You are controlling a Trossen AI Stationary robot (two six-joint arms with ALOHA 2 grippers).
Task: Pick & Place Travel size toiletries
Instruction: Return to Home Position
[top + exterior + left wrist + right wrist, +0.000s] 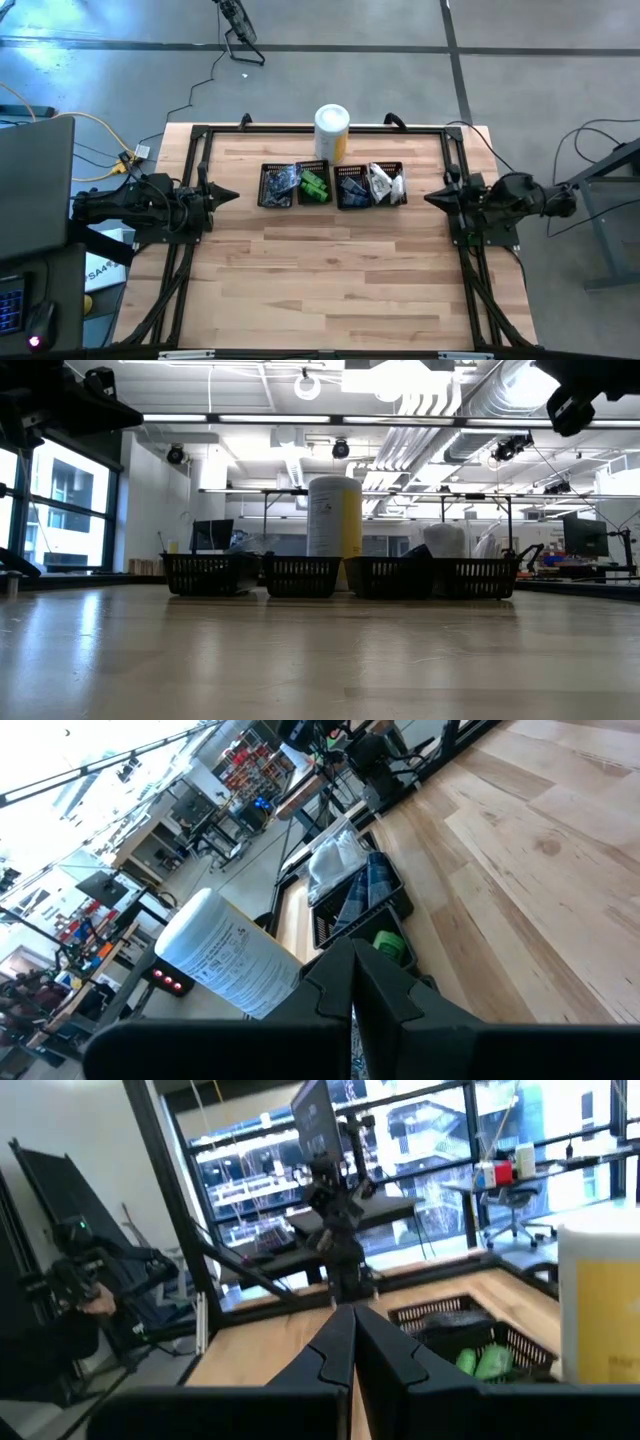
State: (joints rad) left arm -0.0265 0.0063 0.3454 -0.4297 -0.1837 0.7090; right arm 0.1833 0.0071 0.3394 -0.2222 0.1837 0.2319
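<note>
We judge it finished: every toiletry (316, 187) seen lies in the 4 bins (262, 186), upper centre. Left end effector (226, 195) and right end effector (434, 198), mid-edges, are closed, empty.

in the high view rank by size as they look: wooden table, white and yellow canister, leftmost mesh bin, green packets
1. wooden table
2. white and yellow canister and leftmost mesh bin: about alike, not ranked
3. green packets
</note>
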